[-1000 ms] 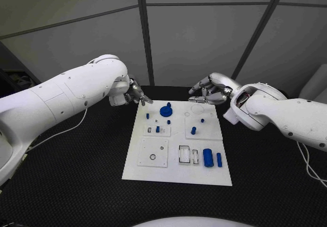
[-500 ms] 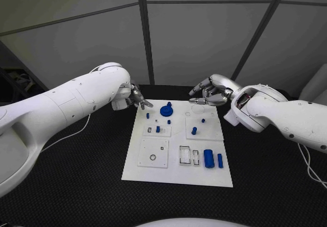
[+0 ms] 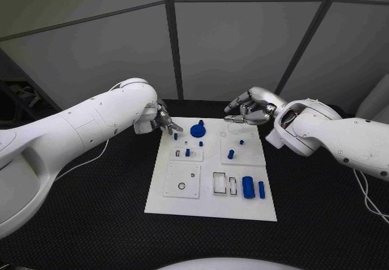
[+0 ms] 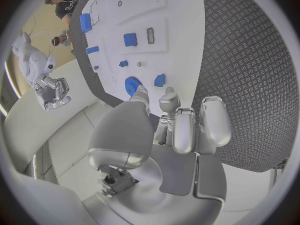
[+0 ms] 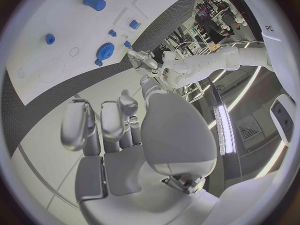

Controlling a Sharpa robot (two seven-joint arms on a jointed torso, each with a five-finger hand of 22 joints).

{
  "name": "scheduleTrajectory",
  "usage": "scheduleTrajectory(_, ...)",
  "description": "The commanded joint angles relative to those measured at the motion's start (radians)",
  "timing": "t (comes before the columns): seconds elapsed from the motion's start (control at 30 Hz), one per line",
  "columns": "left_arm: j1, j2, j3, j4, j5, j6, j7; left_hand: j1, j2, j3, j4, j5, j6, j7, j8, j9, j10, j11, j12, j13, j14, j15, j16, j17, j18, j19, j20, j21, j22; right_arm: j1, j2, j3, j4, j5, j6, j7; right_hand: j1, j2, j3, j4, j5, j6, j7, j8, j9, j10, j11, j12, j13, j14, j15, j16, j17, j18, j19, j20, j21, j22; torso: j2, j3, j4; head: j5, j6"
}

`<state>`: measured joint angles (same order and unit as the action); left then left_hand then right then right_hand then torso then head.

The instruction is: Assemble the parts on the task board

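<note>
The white task board (image 3: 211,199) lies mid-table. On its far part stand a blue gear (image 3: 198,132), a small blue peg (image 3: 175,136) and other short pegs; two blue cylinders (image 3: 248,187) lie near its front right corner. My left hand (image 3: 165,122) hovers at the board's far left corner, fingertips just over the small peg, holding nothing. In the left wrist view the peg (image 4: 160,80) and gear (image 4: 132,85) sit just past the fingertips (image 4: 169,94) of the left hand (image 4: 178,130). My right hand (image 3: 252,109) hangs over the far right corner, fingers loosely bent and empty; its wrist view shows the left hand near the gear (image 5: 105,50).
Two raised white sub-plates (image 3: 183,181) with cut-outs and a clear-rimmed slot (image 3: 220,183) occupy the board's front half. Black textured table (image 3: 89,214) surrounds the board. Grey wall panels (image 3: 235,45) stand behind.
My left hand has moved down a little over the board's far left corner by the small peg. The right hand has stayed put.
</note>
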<state>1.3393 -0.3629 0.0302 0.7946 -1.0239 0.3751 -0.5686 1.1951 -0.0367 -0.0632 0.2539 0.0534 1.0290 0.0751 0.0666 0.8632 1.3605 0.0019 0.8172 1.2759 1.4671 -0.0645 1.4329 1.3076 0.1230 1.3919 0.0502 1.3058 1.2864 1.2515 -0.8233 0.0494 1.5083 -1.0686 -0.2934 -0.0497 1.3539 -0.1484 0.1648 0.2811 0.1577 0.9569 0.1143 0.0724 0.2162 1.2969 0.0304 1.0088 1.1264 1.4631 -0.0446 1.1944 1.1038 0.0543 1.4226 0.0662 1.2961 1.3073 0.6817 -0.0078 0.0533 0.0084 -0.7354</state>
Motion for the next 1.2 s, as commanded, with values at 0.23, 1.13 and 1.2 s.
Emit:
scheduleTrajectory(0.23,-0.001,0.003,0.000,0.002,-0.012,0.077,0.011,0.038,0.027,-0.007,-0.015,-0.002,0.016,0.000,0.003,-0.020,0.007,0.000,0.011,0.002,0.071,0.004,0.012,0.153,-0.045,0.003,0.000,0.005,0.003,0.002,0.001,0.001,0.004,-0.004,-0.002,0.002,-0.013,0.001,0.000,0.006,0.005,0.005,-0.001,-0.006,0.002,0.001,-0.001,0.005,0.000,0.007,-0.001,-0.004,0.002,0.014,0.006,-0.001,-0.001,0.010,0.000,-0.0004,-0.0002,0.001,-0.002)
scheduleTrajectory(1.13,-0.006,0.011,0.000,-0.006,-0.012,0.057,0.029,0.080,0.075,-0.006,-0.040,-0.002,0.030,-0.001,0.005,-0.052,0.010,-0.001,0.023,0.002,0.074,0.004,0.023,0.162,-0.048,0.009,0.001,0.014,0.017,0.002,0.004,0.001,0.005,-0.004,-0.002,0.002,-0.013,0.003,0.001,0.006,0.005,0.005,-0.001,-0.006,0.002,0.001,-0.001,0.006,0.001,0.007,-0.001,-0.003,0.003,0.014,0.007,-0.001,0.000,0.010,-0.001,-0.0006,-0.0001,-0.003,-0.007)
scheduleTrajectory(1.2,-0.006,0.012,0.000,-0.007,-0.012,0.057,0.029,0.078,0.076,-0.008,-0.040,-0.002,0.030,0.000,0.004,-0.054,0.010,-0.001,0.024,0.002,0.074,0.004,0.023,0.163,-0.048,0.009,0.001,0.014,0.017,0.002,0.004,0.001,0.005,-0.004,-0.002,0.002,-0.013,0.003,0.001,0.006,0.005,0.005,-0.001,-0.006,0.002,0.001,-0.001,0.006,0.001,0.007,-0.001,-0.003,0.003,0.014,0.007,-0.001,0.000,0.010,-0.001,-0.0006,-0.0001,-0.003,-0.006)
